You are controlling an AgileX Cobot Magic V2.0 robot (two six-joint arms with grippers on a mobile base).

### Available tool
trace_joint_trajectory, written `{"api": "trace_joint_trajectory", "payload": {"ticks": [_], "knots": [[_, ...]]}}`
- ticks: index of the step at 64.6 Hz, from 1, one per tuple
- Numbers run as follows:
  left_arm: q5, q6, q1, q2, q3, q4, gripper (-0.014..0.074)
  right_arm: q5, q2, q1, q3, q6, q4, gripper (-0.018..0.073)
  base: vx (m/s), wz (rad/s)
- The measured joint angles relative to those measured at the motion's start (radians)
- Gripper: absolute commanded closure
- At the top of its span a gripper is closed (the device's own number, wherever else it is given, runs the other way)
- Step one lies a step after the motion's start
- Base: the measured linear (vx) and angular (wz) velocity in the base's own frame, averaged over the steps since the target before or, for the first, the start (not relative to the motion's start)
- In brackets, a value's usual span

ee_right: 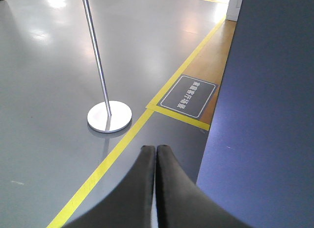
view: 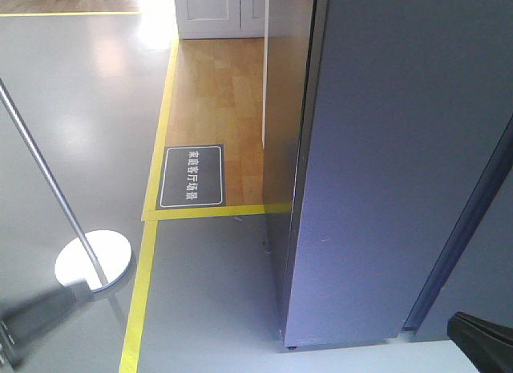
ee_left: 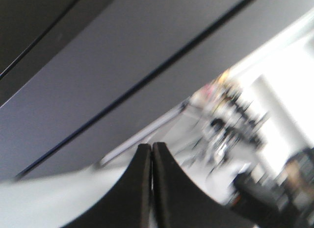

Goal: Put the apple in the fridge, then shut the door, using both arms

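Note:
The fridge [view: 385, 164] stands at the right as a tall dark grey block. Its door face lies flush and no white inside shows. The apple is out of view in every frame. My left gripper [ee_left: 151, 147] is shut with nothing between its black fingers; it points up along dark grey panels [ee_left: 122, 56] split by dark seams, and this view is blurred. My right gripper [ee_right: 155, 148] is shut and empty, low over the grey floor, just left of the fridge's grey face [ee_right: 265, 115]. A black arm part [view: 481, 341] shows at the bottom right corner.
A chrome stanchion with a round base [view: 92, 261] [ee_right: 109, 116] stands on the grey floor to the left. Yellow floor tape [view: 140, 301] borders a wooden floor area with a dark floor sign [view: 192, 176]. A blurred grey shape [view: 36, 313] sits at the bottom left.

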Motion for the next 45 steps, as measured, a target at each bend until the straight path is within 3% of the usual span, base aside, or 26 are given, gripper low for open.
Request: {"api": "trace_joint_trajectory", "payload": {"ticks": [15,21,30,45], "knots": [[0.007,0.000,0.000,0.000,0.000,-0.573,0.0603,0.000,0.000,0.000,0.000,0.000,0.000,0.0565,0.00,0.00],[0.012,0.000,0.000,0.000,0.000,-0.728,0.0603,0.000,0.000,0.000,0.000,0.000,0.000,0.0565,0.00,0.00],[0.026,0.000,0.000,0.000,0.000,-0.805,0.0603,0.001,0.000,0.000,0.000,0.000,0.000,0.0565,0.00,0.00],[0.050,0.020,-0.001,0.000,0.000,-0.818,0.0603,0.007,0.000,0.000,0.000,0.000,0.000,0.0565,0.00,0.00]]}}
